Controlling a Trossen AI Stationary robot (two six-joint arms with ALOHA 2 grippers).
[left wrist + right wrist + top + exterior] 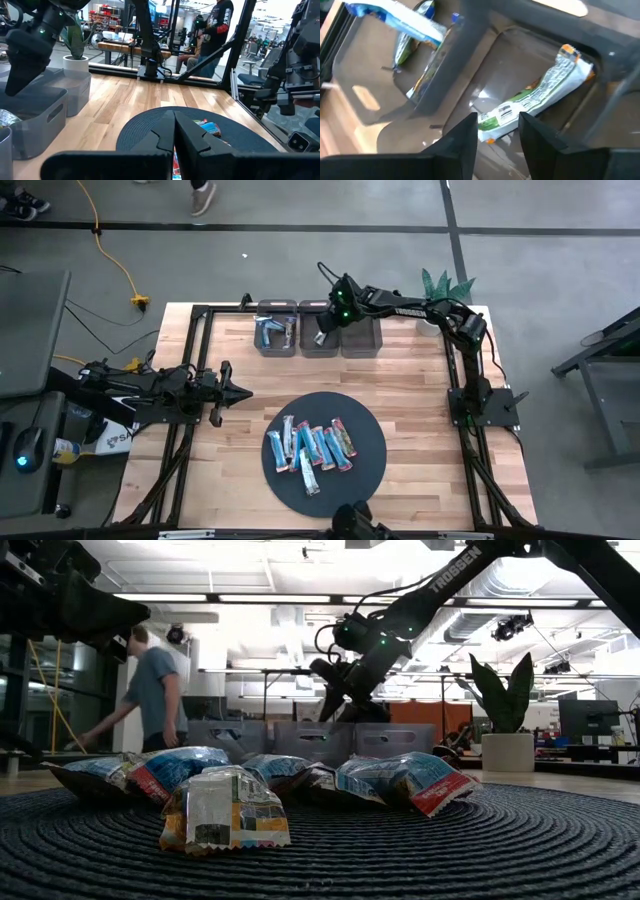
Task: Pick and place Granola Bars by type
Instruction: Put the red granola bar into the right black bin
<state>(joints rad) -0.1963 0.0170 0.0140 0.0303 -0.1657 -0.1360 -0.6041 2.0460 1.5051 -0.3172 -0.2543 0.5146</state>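
The right hand (322, 328) hangs over the middle of three grey bins (319, 340) at the far edge of the worktop (420, 410), its fingers parted and holding nothing. A silver and green bar (535, 100) lies loose on that bin's floor just past them, apparently kept apart from the blue bars (270, 332) in the bin beside it. The unsorted bars (312, 446) lie on the round dark mat (365, 420), while the left hand (232, 391) waits near the worktop's left edge with its fingers together.
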